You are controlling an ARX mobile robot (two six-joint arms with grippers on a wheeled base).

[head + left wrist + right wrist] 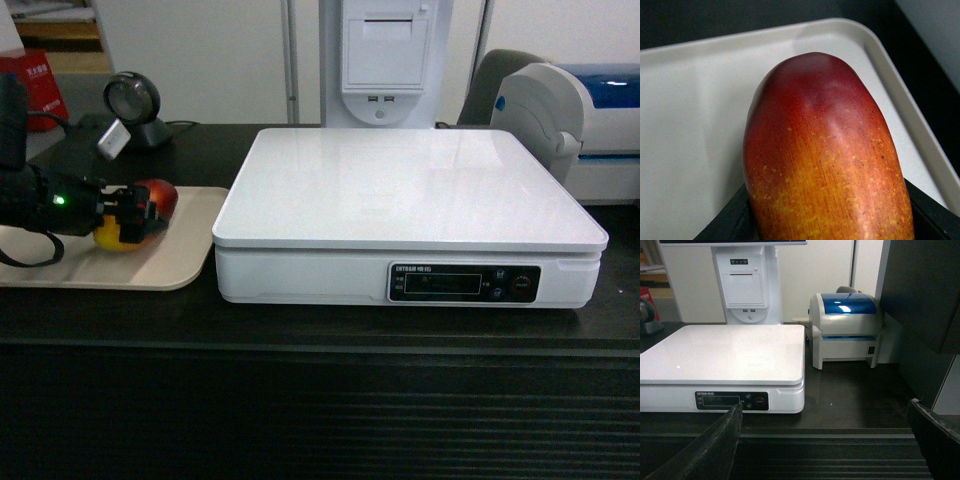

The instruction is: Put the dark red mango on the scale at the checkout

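Black left gripper [128,213] reaches down at a slant, clamping mango [140,213] over tray [170,270].

Mango [825,160] bottom cut off

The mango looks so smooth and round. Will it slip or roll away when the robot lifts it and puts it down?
Probably a bit slippery: the mango has smooth, slightly shiny skin, and the left end effector touches only its sides. It may well roll, since it is oval and the scale top is flat with no rim, unlike the lipped tray. It looks firm, not squashy.
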